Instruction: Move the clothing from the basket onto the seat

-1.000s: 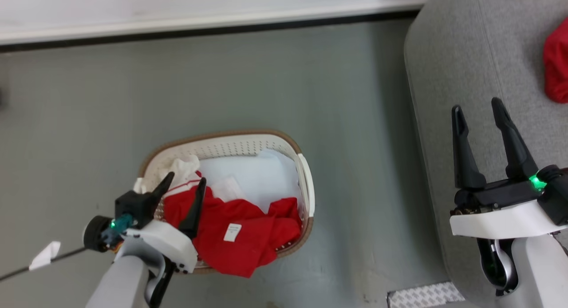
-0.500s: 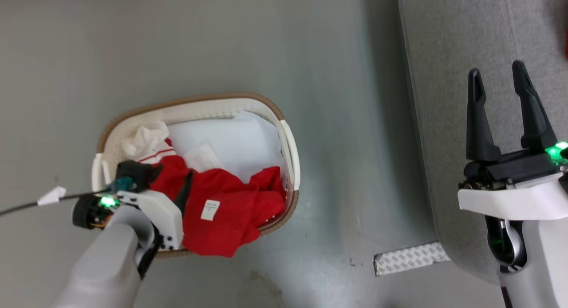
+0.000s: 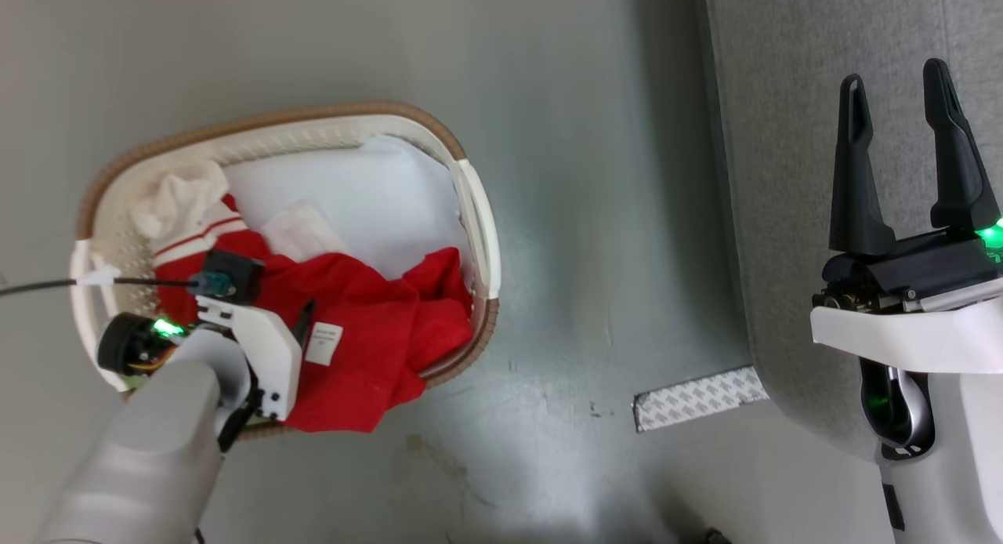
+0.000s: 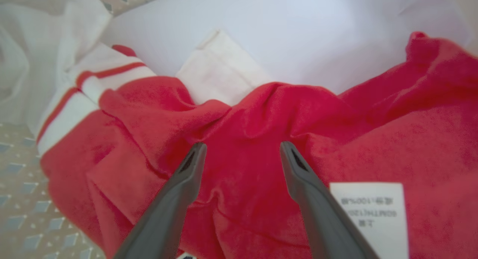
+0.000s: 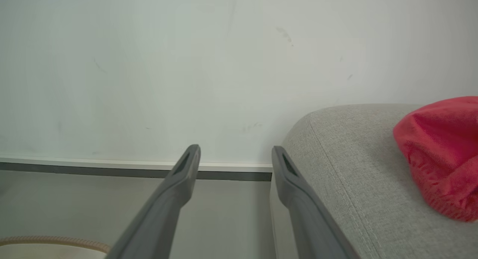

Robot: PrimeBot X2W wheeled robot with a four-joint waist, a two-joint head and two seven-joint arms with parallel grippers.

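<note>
Down inside the basket, the left tool is now sunk lower, spread wide and empty astride the clothing; closing is judged next. Beyond, the right tool is held open, empty, by the seat.

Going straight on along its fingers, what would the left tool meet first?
The left tool would likely meet the red clothing in the basket, bunched just ahead; depth is unclear.

Plain grey floor here, with the basket sitting right under the left gripper. The sofa stands by the right gripper. A patterned tape strip lies between the two.
</note>
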